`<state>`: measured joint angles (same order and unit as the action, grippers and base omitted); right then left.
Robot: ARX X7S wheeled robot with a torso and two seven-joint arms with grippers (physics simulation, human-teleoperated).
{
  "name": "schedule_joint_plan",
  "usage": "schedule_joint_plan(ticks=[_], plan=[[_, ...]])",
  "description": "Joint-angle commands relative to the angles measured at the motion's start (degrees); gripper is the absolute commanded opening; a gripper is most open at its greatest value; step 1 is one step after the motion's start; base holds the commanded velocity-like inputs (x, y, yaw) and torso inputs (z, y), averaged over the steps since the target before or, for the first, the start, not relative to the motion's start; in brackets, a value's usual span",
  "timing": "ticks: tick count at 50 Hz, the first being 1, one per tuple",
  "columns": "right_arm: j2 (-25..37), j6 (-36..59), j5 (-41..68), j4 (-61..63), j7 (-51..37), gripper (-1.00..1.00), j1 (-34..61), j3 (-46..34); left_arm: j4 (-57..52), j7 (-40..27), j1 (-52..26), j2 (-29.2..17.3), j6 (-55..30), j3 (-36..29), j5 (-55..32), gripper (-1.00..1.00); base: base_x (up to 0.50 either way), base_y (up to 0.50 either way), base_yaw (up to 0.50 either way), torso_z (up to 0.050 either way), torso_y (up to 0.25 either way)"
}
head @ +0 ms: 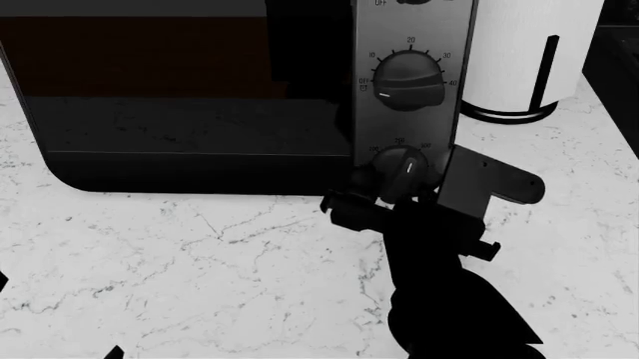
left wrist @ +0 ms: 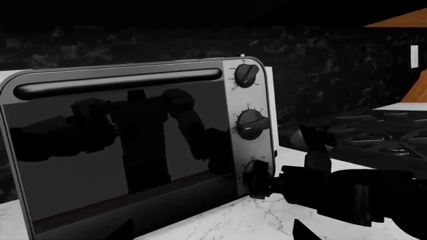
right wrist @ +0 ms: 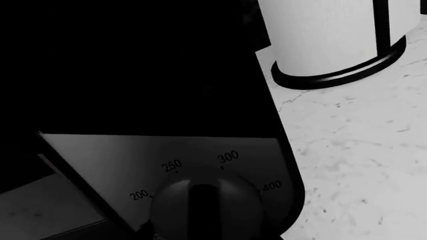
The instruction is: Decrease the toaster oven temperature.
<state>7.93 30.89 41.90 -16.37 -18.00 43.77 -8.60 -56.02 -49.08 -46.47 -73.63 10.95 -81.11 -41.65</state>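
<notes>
Toaster oven (left wrist: 127, 150) sits on white marble counter (head: 200, 277), dark glass door facing the robot, brushed-steel knob panel (head: 454, 67) on its right side. Left wrist view shows 3 black knobs stacked on the panel: top knob (left wrist: 246, 75), mid knob (left wrist: 252, 125), and the lowest, the temperature knob (left wrist: 255, 176). Head view: bigger knob w/ OFF, 10–40 marks (head: 408, 82) is above; temperature knob (head: 402, 166) is at the panel's bottom, white pointer line roughly vertical. Right wrist view gives a close-up of the temperature knob (right wrist: 203, 205), numerals 200, 250, 300, 400 arced around it, grip ridge pointing between 250 and 300. Right gripper (head: 399, 183) is at that knob, fingers (head: 361, 179) on either side of it and appearing to touch, so looks closed on the knob, but exact contact is hard to confirm in the dark render. Right arm (head: 450, 299) comes in from the lower right over the counter. Left gripper's fingertips seen at the bottom of the left wrist view, wide apart, so open. Paper towel roll (head: 519, 52) on black holder stands just right of the oven, behind the panel edge. Gas range grates (left wrist: 380, 135) are off to the oven's right in the left wrist view.
</notes>
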Motion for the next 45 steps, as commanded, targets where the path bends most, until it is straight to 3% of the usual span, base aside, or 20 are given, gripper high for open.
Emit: schedule_joint_plan(ticks=[1,31,45], plan=[[-0.04,0.43,-3.68,-1.14,1.31,-1.0,0.12,-0.96,0.21,0.02,0.08,0.01,0.17,-0.1,0.12,1.0,0.0,0.0,0.01,0.0,0.0],[5.37,1.23,-17.63,4.05,0.09,-1.0,1.2,-16.42,-0.02,-0.14,-0.12,0.04,-0.22,-0.15,0.27,1.0,-0.01,0.0,0.0,0.0,0.003],[9.37,6.25,-30.6,5.12,0.38,-1.0,6.07,-31.71,-0.14,-0.24,0.11,0.32,-0.32,-0.47,0.84,1.0,-0.01,0.0,0.0,0.0,0.004]])
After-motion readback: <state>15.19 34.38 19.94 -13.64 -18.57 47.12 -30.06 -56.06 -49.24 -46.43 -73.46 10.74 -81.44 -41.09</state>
